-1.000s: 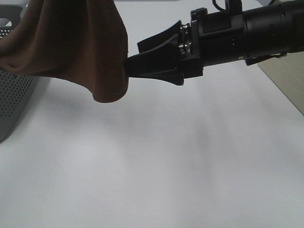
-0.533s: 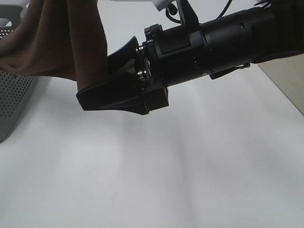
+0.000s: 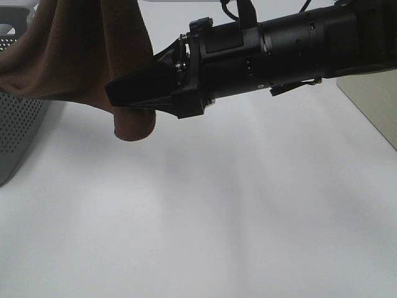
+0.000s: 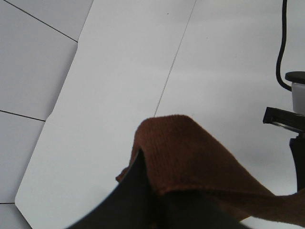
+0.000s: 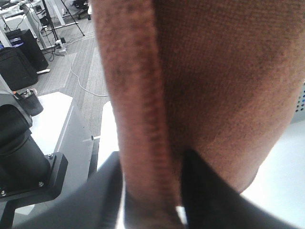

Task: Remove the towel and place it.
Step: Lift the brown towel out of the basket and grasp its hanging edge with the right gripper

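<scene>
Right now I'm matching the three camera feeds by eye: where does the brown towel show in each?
Exterior high: the towel hangs in the upper left, the right gripper at its lower fold.
Left wrist: a fold drapes over a dark finger, close to the lens.
Right wrist: it fills most of the picture, its hem between two dark fingers.
Shared landmark: the white table behind it.

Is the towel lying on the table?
No, the towel hangs in the air above the table, with the right gripper closed on its lower fold.
</scene>
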`<state>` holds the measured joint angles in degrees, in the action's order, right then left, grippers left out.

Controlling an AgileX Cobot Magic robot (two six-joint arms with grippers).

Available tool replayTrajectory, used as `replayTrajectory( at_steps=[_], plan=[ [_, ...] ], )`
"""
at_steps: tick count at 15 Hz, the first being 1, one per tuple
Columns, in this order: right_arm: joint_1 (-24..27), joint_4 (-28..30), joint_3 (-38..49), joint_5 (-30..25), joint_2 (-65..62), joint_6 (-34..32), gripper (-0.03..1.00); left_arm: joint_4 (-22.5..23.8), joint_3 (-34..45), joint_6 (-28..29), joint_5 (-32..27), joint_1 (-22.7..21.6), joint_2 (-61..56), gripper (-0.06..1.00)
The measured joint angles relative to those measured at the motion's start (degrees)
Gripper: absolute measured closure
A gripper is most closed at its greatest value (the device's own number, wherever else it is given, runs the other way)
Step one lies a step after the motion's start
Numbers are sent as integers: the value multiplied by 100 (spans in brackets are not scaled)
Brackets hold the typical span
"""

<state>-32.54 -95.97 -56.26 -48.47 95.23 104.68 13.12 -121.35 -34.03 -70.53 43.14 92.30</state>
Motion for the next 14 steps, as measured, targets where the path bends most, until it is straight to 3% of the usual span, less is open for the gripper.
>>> replayTrajectory(
  at_steps=[2,3,6,8,10,11,12,14],
  plan=[
    [0,246,0,17,0,-74,87,6,0,34,0,0,0,94],
    [0,401,0,17,0,-241,96,6,0,63,0,0,0,94],
    [0,453,0,281,-29,-968,96,6,0,126,-23,0,0,94],
    [0,751,0,928,-344,-1765,96,6,0,126,-23,0,0,94],
    [0,1702,-143,1576,-882,-2899,96,6,0,149,57,0,0,94],
    [80,2515,-384,1627,-1094,-3856,96,6,0,149,201,0,0,94],
    [126,2899,-561,1570,-1192,-4291,96,6,0,149,281,0,0,94],
    [424,4962,-1518,945,-1312,-6446,96,6,0,155,539,0,0,94]
  ],
)
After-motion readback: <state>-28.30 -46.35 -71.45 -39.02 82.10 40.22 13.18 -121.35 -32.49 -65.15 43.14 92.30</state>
